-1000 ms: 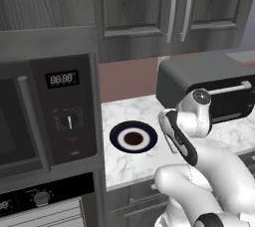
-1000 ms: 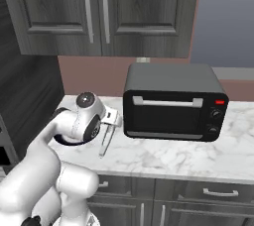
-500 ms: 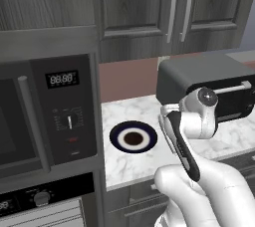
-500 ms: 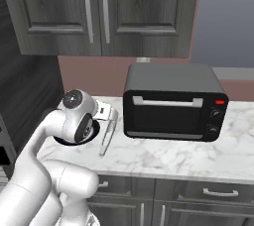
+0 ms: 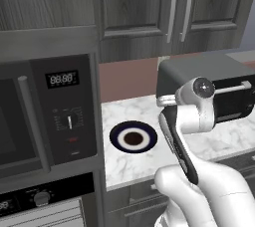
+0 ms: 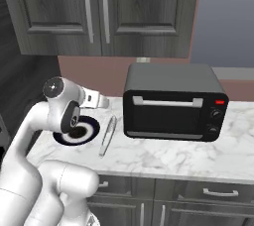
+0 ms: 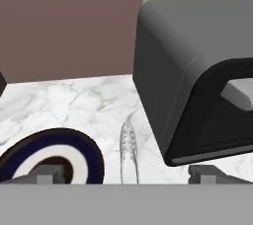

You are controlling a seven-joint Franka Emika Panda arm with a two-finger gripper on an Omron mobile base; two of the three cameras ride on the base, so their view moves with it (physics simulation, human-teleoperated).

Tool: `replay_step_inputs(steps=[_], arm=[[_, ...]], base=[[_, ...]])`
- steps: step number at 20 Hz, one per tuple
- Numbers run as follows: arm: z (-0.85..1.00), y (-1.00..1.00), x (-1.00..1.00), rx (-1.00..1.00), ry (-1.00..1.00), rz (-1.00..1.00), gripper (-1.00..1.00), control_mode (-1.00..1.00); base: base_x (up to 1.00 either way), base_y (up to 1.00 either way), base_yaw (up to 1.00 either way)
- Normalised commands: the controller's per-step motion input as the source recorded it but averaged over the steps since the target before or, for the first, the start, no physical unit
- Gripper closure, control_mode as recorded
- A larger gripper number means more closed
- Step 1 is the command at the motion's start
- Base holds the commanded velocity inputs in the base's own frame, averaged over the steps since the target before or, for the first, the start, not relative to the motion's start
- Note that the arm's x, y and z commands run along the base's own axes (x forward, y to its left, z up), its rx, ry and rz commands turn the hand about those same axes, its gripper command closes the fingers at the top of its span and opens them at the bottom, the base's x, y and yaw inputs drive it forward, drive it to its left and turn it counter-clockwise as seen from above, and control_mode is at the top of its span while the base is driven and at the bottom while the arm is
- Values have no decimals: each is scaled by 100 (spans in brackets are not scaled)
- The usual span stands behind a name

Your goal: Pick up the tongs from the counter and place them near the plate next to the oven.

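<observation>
**Tongs: slim metal, lying flat by the plate**

Item: tongs [image 6: 107, 136], silver-grey, narrow, with a scalloped end. Location: flat on the marble worktop [image 6: 198, 153], between the plate [image 6: 87, 131] and the toaster oven [image 6: 173, 102], just beside the plate and not touching it.

Handling, as judged: light, rigid, smooth and likely slippery; springy across the arms. Best taken mid-length, fingers closing across the narrow width, to stop it pivoting.

Gripper [image 7: 126, 175]: empty, fingers spread wide, tips either side of the tongs in the hand view and clear of them.
</observation>
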Motion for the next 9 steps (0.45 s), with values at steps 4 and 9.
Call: replay_step_inputs(steps=[4,9], arm=[[52,18,-29,-4,-4,0,-100,-100],[54,4,-54,-2,-15,0,-100,-100]], base=[[0,0,0],[0,0,0]])
